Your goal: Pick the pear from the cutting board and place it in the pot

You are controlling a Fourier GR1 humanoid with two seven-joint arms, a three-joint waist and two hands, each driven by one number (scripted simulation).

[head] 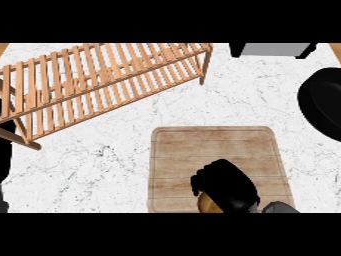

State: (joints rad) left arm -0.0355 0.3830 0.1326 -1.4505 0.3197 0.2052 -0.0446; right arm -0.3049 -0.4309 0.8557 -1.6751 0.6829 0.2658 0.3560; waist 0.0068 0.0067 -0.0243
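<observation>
White marble counter: right hand (228, 186) curls over the pear (207, 204) on the cutting board (202, 150), hiding its axis.

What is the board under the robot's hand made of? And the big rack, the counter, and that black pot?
The cutting board looks like pale wood: grain lines and plank seams show. The rack looks like light wood too, built of many thin slats. The counter looks like white marble or stone, with thin grey veins. The pot is plain dull black, perhaps metal, but that is hard to tell.
</observation>
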